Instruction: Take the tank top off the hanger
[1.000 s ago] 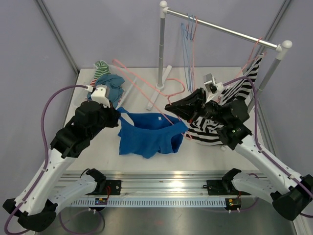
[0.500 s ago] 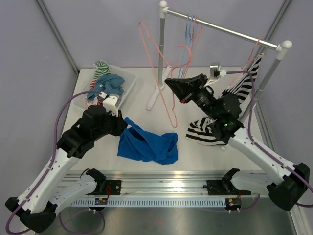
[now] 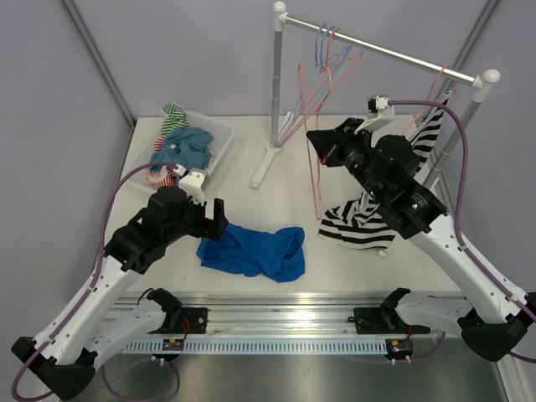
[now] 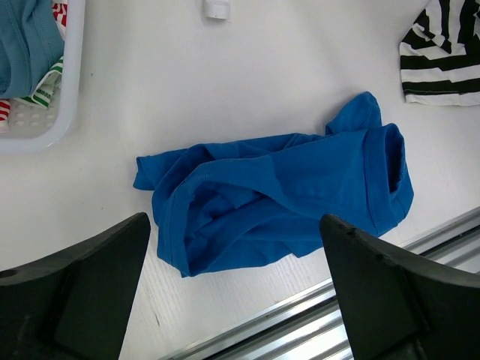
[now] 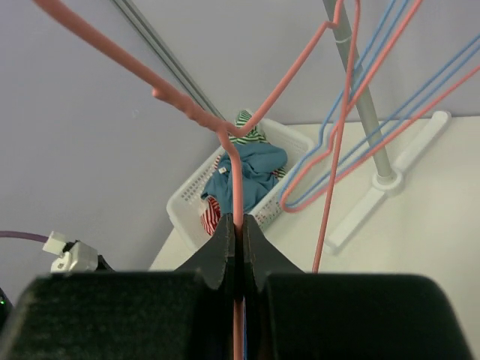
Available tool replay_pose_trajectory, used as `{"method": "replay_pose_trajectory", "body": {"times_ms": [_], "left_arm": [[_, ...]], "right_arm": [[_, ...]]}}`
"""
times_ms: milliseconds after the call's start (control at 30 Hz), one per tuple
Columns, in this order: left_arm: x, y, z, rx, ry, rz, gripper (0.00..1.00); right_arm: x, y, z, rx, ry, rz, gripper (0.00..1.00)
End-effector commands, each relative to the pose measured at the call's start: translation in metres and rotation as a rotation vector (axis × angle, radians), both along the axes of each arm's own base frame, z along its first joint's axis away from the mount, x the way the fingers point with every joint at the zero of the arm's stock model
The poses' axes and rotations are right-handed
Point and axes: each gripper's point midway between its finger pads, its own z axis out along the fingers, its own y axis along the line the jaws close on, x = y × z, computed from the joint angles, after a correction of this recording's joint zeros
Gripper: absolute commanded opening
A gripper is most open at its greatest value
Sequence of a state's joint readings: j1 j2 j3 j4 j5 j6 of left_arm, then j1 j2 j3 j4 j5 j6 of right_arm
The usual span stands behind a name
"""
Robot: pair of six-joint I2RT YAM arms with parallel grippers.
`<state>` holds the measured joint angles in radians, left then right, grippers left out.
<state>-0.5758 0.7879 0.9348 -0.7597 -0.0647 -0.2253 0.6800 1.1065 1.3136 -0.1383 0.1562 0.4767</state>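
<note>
At the far left of the surface (image 3: 335, 268) stands a white basket (image 3: 219, 134) with a blue and striped heap of clothes in it. Just in front of it, the left end effector (image 3: 219, 222) hangs low with its fingers spread wide apart, holding nothing. The left wrist view shows both fingers (image 4: 90, 292) standing clear above the cloth.

The blue tank top (image 3: 251, 251) lies crumpled on the surface directly beside and under that open end effector, near the front edge, free of any hanger.

Further right rises the rack's upright post (image 3: 276, 75), with several blue and pink hangers (image 3: 322, 50) hooked on the rail (image 3: 394, 54).

The right end effector (image 3: 321, 149) is raised beside them, its fingers pressed together on the wire of a bare pink hanger (image 5: 234, 180), which dangles below it.

A black-and-white striped garment (image 3: 360, 224) hangs from the right end of the rail, and its lower part rests on the surface under the right arm.
</note>
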Motion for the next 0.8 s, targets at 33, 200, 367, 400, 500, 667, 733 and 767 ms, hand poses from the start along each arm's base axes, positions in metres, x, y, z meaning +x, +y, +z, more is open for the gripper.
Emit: {"method": "replay_pose_trajectory", "body": {"times_ms": [33,200,367,400,500,667,733,767], "left_arm": [[0.009,0.001,0.008,-0.007,-0.056,0.02,0.99],[0.01,0.004,0.007,0.002,-0.052,0.033,0.99],[0.01,0.006,0.006,0.005,-0.055,0.049,0.99],[0.011,0.006,0.006,0.007,-0.055,0.05,0.99],[0.011,0.006,0.006,0.007,-0.054,0.052,0.99],[0.011,0.006,0.004,0.012,-0.045,0.053,0.99],[0.011,0.007,0.003,0.011,-0.045,0.057,0.99],[0.011,0.008,0.004,0.011,-0.047,0.06,0.99]], "right_arm": [[-0.024,-0.021,0.031,-0.002,-0.069,-0.007,0.0],[-0.048,-0.048,0.033,-0.033,-0.066,-0.034,0.0],[-0.068,-0.083,0.018,-0.044,-0.042,-0.119,0.0],[-0.067,-0.092,0.016,-0.047,-0.033,-0.161,0.0],[-0.066,-0.108,0.005,-0.081,-0.001,-0.234,0.0],[-0.037,-0.104,-0.003,-0.139,0.014,-0.316,0.0],[-0.024,-0.1,-0.002,-0.167,0.01,-0.345,0.0],[-0.01,-0.095,0.0,-0.182,0.015,-0.371,0.0]]}}
